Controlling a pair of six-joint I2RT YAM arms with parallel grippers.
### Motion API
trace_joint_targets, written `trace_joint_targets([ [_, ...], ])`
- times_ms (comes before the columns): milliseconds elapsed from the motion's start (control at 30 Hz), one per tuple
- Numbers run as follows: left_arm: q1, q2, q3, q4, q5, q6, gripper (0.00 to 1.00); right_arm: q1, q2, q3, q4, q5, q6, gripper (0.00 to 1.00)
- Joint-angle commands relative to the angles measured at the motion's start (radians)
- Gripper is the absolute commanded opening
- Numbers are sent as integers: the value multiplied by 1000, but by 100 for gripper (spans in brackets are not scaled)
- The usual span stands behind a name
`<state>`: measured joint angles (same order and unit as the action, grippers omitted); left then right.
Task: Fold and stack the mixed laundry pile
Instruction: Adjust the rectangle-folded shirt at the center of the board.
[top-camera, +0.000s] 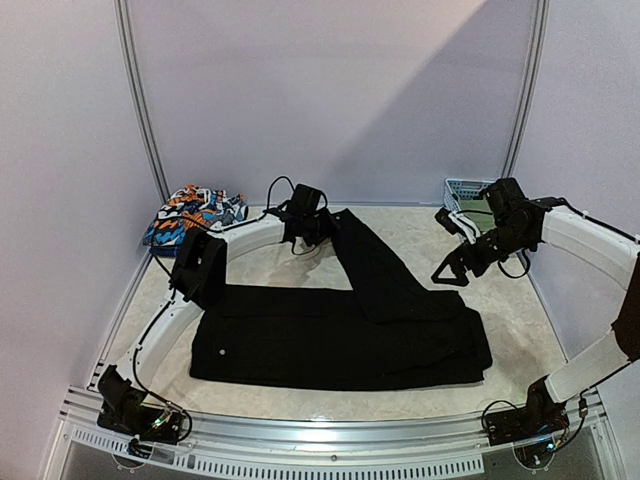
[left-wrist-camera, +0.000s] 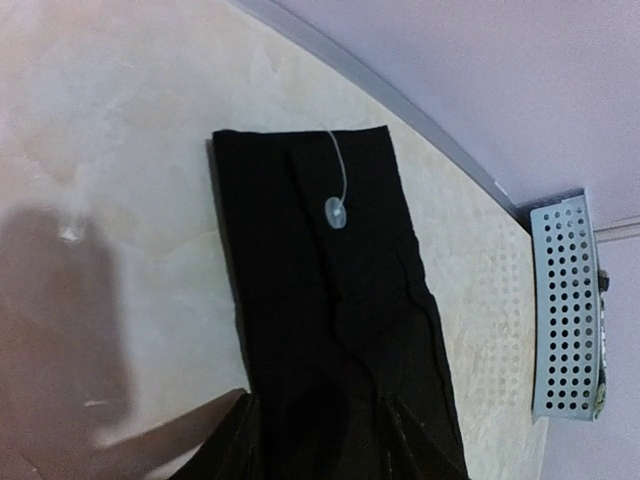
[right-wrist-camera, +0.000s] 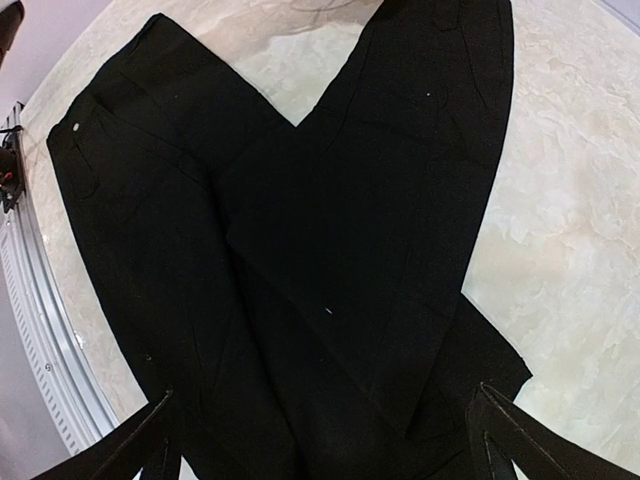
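The long black trousers (top-camera: 330, 345) lie spread on the pale marbled tabletop (top-camera: 520, 330), waist to the left with a small light button (top-camera: 217, 352) showing. One leg runs flat along the near side. The other is folded up diagonally, so its hem points toward the back wall. The left tool (left-wrist-camera: 315, 410) sits over that folded leg near its far end. In the left wrist view its two fingers (left-wrist-camera: 225, 445) stand partly apart with the black cloth running between them, but dark fingers on dark cloth make it impossible to tell whether they pinch the fabric or only straddle it. A small pale round tag (left-wrist-camera: 335, 212) on a thin strand lies on the leg just short of the hem. The right tool (right-wrist-camera: 322, 400) hovers above the right part of the trousers with its fingers spread wide and nothing between them. Other laundry visible, an orange-blue-white print (top-camera: 195, 215), is bunched in the back left corner, well apart from the trousers. A light-blue lattice basket (top-camera: 462, 188) stands in the back right corner with a green cloth in it.
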<state>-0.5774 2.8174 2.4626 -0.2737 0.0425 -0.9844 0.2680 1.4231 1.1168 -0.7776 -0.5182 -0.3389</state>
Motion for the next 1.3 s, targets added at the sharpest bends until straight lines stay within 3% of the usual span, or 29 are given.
trace_joint_targets([
  [0,5,106,45,20,64,-83,39,0,28,14,-7,-35,-2,99],
  [100,7,113,46,48,65,-94,29,2,34,17,-12,-37,-4,99],
  [200,12,98,30,97,64,-88,11,1,34,19,-15,-34,-8,98],
  [300,16,80,21,145,69,-66,0,1,39,31,-21,-32,-12,98],
  [467,16,40,8,253,148,5,0,-19,78,113,-51,-65,-10,97],
  [633,3,-105,-190,472,216,66,0,-49,158,216,-55,-90,-13,95],
  [1000,-63,-327,-415,587,371,136,0,-91,377,461,-123,-197,-31,96],
  [1267,-133,-452,-550,646,579,190,0,-184,561,664,-295,-430,-134,96],
])
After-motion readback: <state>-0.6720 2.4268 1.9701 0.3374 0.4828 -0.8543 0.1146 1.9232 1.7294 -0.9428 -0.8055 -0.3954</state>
